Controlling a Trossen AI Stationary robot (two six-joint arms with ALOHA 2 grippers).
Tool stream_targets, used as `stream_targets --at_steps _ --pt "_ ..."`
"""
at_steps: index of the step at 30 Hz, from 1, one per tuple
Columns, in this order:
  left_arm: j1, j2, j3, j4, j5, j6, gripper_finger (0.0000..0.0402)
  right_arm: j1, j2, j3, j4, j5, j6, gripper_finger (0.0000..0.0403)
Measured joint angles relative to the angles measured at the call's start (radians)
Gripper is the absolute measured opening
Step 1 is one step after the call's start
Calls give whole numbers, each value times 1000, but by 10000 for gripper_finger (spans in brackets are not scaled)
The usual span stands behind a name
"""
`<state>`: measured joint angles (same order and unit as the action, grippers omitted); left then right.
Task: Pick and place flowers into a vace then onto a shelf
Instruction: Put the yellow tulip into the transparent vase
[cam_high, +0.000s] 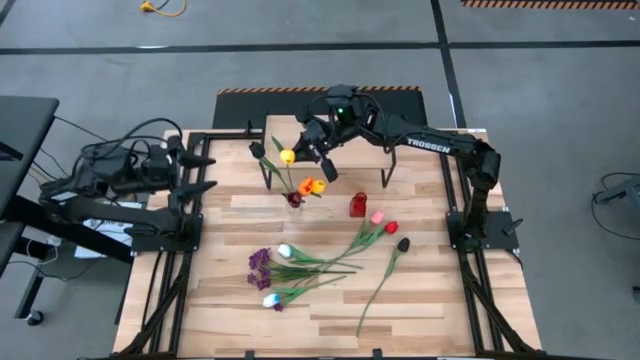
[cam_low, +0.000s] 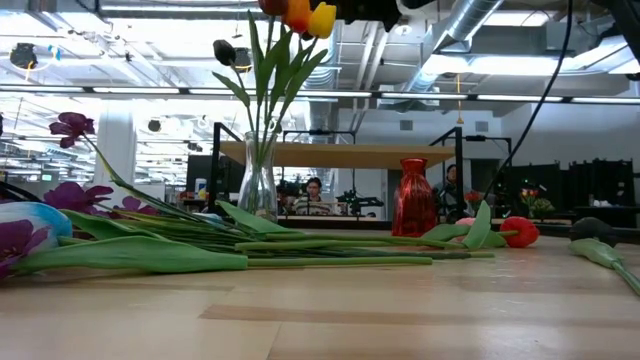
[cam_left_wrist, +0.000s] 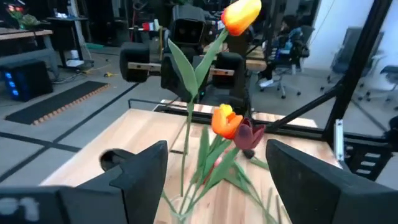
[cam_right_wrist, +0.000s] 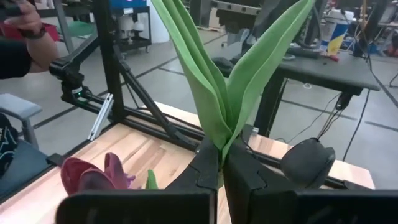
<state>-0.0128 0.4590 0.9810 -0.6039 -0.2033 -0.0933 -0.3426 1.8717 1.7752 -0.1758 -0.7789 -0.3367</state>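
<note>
A clear glass vase (cam_low: 258, 190) stands mid-table holding an orange tulip (cam_high: 312, 186) and a dark red one (cam_left_wrist: 249, 134). A yellow tulip (cam_high: 288, 156) rises above it, and its stem runs down toward the vase mouth. My right gripper (cam_right_wrist: 221, 167), reaching in from the far right, is shut on this stem. My left gripper (cam_high: 207, 172) waits open at the table's left edge, level and facing the vase. More flowers (cam_high: 300, 262) lie flat on the near half of the table. The shelf (cam_low: 340, 155) stands behind the vase. My right gripper pinches the yellow tulip's green stem (cam_right_wrist: 219, 152) between its two fingers, just below where two long leaves split off. The fingers come nearly level from the table's far right side and lie across the stem. The tulip stands roughly upright, and its lower end seems to be in the vase.
A small red vase (cam_high: 358, 205) stands right of the glass one. Pink, red and dark tulips (cam_high: 390, 230) lie near it, and purple sprigs (cam_high: 260, 265) lie to the near left. Black frame rails run along the table's edges. People sit in the room beyond.
</note>
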Motion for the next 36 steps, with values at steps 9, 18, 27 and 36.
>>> stream_targets --at_steps 9,18,27,36 --pt "0 -68 -88 45 40 -35 261 6 0 0 -2 1 15 1" --pt "0 -68 -91 46 40 -35 261 0 0 -48 80 17 57 1" --pt "0 -67 -91 41 39 -35 261 0 0 -48 51 18 59 14" --pt "0 -67 -91 40 39 -35 261 2 0 -48 45 21 58 22"
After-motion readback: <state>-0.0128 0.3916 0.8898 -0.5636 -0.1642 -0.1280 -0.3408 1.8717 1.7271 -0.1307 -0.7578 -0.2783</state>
